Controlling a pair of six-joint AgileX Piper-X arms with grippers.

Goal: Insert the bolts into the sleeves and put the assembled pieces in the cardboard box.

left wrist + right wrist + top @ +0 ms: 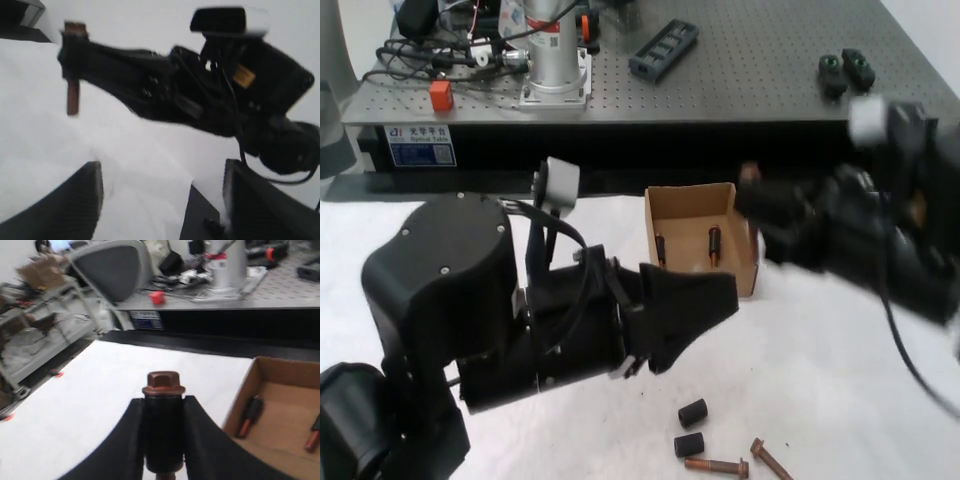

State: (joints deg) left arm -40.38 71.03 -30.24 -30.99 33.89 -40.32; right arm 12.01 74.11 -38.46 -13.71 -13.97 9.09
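— On the right gripper [163, 407], what did the fingers [132, 440] hold?
— They pinched a black sleeve [162, 432] with a copper bolt [163, 381] through it (head standing past the fingertips), by the cardboard box [695, 196].
— And the left gripper [165, 200]?
— Spread wide, nothing between, over the white sheet [840, 380] near the box. Two assembled pieces [714, 243] lay inside the box; two loose sleeves [693, 411] and two loose bolts [716, 465] lay on the sheet.
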